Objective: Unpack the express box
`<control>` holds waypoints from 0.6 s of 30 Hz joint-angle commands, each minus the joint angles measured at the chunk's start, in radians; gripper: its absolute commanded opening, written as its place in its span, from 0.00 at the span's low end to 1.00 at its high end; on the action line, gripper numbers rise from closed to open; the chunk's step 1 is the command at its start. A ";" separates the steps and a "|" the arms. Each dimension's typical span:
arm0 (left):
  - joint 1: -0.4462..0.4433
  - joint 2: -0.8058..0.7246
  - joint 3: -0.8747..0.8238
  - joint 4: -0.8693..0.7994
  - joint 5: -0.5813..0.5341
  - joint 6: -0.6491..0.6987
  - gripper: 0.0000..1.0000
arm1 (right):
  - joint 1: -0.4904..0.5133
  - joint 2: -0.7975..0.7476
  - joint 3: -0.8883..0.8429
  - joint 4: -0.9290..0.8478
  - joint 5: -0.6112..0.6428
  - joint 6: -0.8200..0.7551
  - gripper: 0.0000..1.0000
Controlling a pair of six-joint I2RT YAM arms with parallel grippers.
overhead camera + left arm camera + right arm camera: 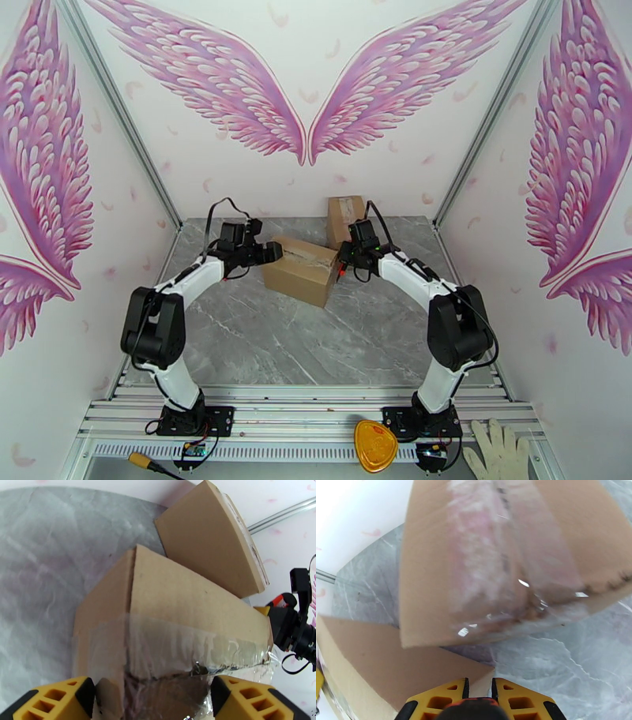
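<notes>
On the left, the left gripper [268, 253] reaches to the left end of the express box [304, 272], which sits tilted toward the back middle of the grey marble-patterned table [316, 347]. Its yellow fingers [51, 701] stand wide apart on either side of the box's taped end. Whether they touch the cardboard cannot be told. At the box's right end is the right gripper [347, 256], its fingers [438, 699] drawn narrow around a red-and-black tool [474, 709]. A 2nd cardboard box [345, 217] stands just behind, against the back wall and close to the express box's far corner.

The table's front half lies open between the 2 arms, and bare surface runs along both side walls. Pink wings [213, 79] cover the white walls. A yellow disc [375, 446] and a white glove [498, 450] rest on the near rail.

The left wrist camera shows wrinkled clear tape [177, 649] wrapping the box's end. The right wrist camera shows the same tape along the top seam and the 2nd box's corner just ahead of the fingertips.
</notes>
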 commanded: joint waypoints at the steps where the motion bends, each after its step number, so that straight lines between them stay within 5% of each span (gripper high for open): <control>1: -0.024 -0.108 -0.096 0.061 -0.077 -0.074 0.83 | 0.017 0.017 0.054 -0.005 -0.042 -0.041 0.00; 10: -0.003 -0.175 0.003 -0.121 -0.179 0.081 0.93 | 0.015 -0.147 -0.084 -0.019 0.075 -0.103 0.00; 18: 0.021 0.059 0.374 -0.265 -0.108 0.230 0.94 | 0.030 -0.294 -0.304 0.032 0.073 -0.094 0.00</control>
